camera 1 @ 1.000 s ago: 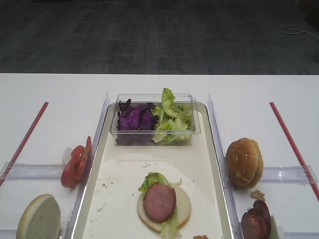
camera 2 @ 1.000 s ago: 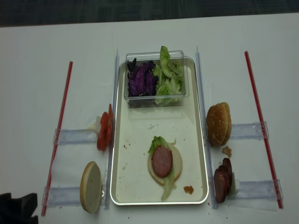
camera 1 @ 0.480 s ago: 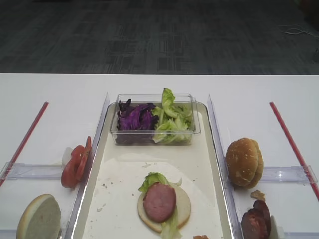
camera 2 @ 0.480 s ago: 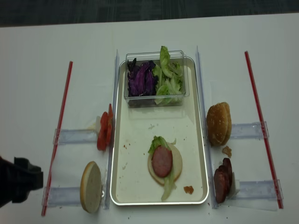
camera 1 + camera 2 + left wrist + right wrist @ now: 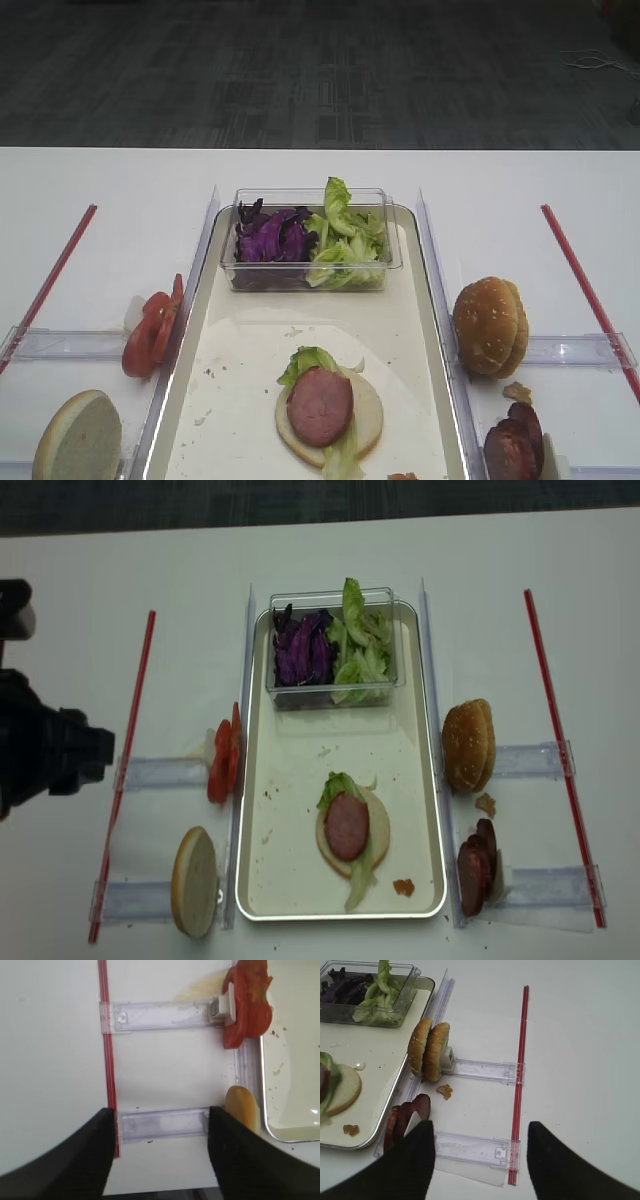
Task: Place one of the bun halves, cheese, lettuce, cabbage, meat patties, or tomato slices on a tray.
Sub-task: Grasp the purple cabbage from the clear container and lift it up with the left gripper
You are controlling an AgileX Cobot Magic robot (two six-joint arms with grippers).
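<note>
Your left hand (image 5: 157, 1152) hangs spread and empty over the worktop (image 5: 50, 1035), near the tomato slices (image 5: 250, 1005) beside the tray (image 5: 290, 770). Judging by its path, it next moves on past the tomato, toward the far side of the table.

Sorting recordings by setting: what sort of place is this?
Probably a lab burger-assembly bench, not a kitchen: a bare white table on office carpet, ingredients propped in clear holders, and red tape strips marking the work area.
</note>
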